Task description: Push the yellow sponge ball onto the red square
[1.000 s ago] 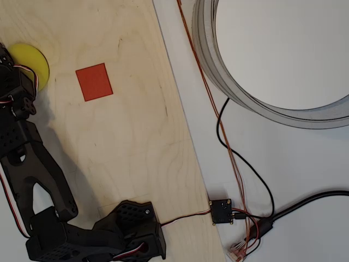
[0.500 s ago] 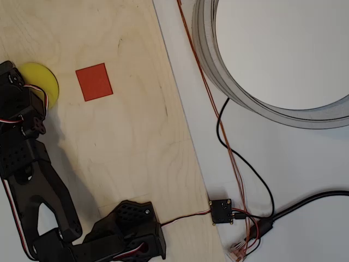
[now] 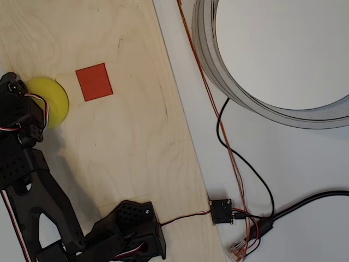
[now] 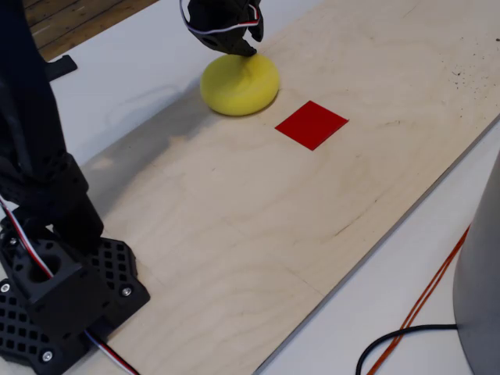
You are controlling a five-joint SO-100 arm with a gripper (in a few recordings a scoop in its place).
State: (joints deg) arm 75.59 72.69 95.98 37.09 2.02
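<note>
The yellow sponge ball (image 4: 240,83) is seen on the pale plywood board (image 4: 328,203) that lies on the white surface (image 4: 125,86). In the overhead view the yellow sponge ball (image 3: 50,101) lies just left of the red square (image 3: 94,82) and slightly lower, with a narrow strip of bare wood between them; no overlap is seen. In the fixed view the red square (image 4: 311,124) lies flat and slightly tilted, to the right of the ball.

The black gripper (image 4: 234,43) is pressed onto the ball's top far side in the fixed view; the foam looks dented there. Whether the gripper's fingers are spread or pressed together cannot be told, as the tips are not shown apart. In the overhead view the gripper (image 3: 22,106) is seen at the ball's left edge.

The arm's base (image 3: 128,232) is mounted at the board's lower edge. A large grey ring (image 3: 256,93) and loose cables (image 3: 240,164) are noted on the white surface to the right.
</note>
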